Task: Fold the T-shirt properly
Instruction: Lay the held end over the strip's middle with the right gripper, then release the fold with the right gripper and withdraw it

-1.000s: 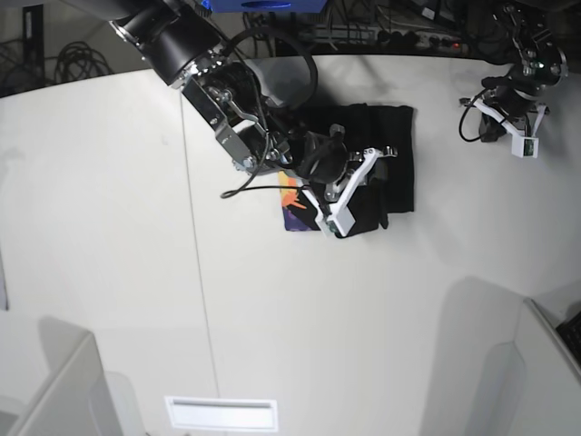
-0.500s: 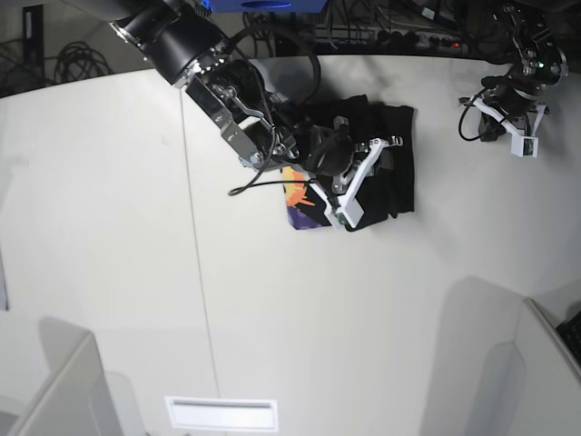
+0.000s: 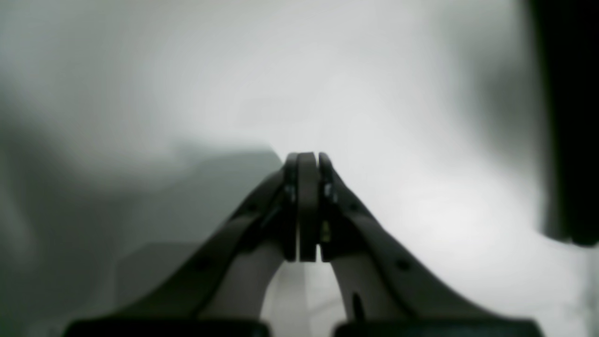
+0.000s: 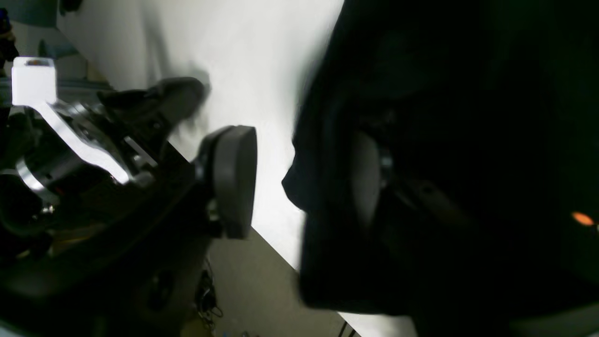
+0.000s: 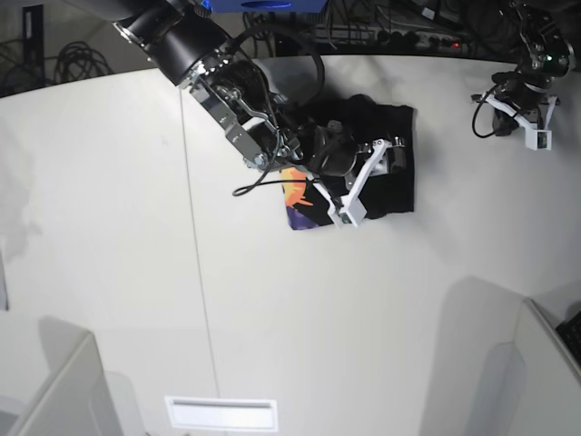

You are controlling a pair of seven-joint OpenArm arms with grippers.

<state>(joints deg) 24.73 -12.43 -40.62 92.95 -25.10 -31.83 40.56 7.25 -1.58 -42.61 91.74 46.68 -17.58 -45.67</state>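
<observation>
The black T-shirt [image 5: 405, 186] lies folded into a small bundle at the back middle of the white table [image 5: 109, 227], with orange and purple print [image 5: 297, 203] showing at its left front corner. My right gripper [image 5: 390, 153] sits over the shirt, near its right side. In the right wrist view this gripper [image 4: 299, 185] is open: one pad [image 4: 234, 180] is bare over the table, and the other finger [image 4: 367, 187] lies against the dark cloth [image 4: 468, 117]. My left gripper [image 5: 521, 102] is at the far back right, away from the shirt. In its wrist view the left gripper [image 3: 309, 161] is shut and empty.
The table's back edge [image 5: 454, 53] runs just behind the shirt, with cables and gear beyond it. A seam line [image 5: 195, 236] crosses the table left of the shirt. Grey box shapes [image 5: 54, 381] stand at the front left and front right corners.
My right gripper has shifted only slightly over the shirt, and the bulge at the shirt's front edge has flattened. My left gripper has drawn back toward the far right corner.
</observation>
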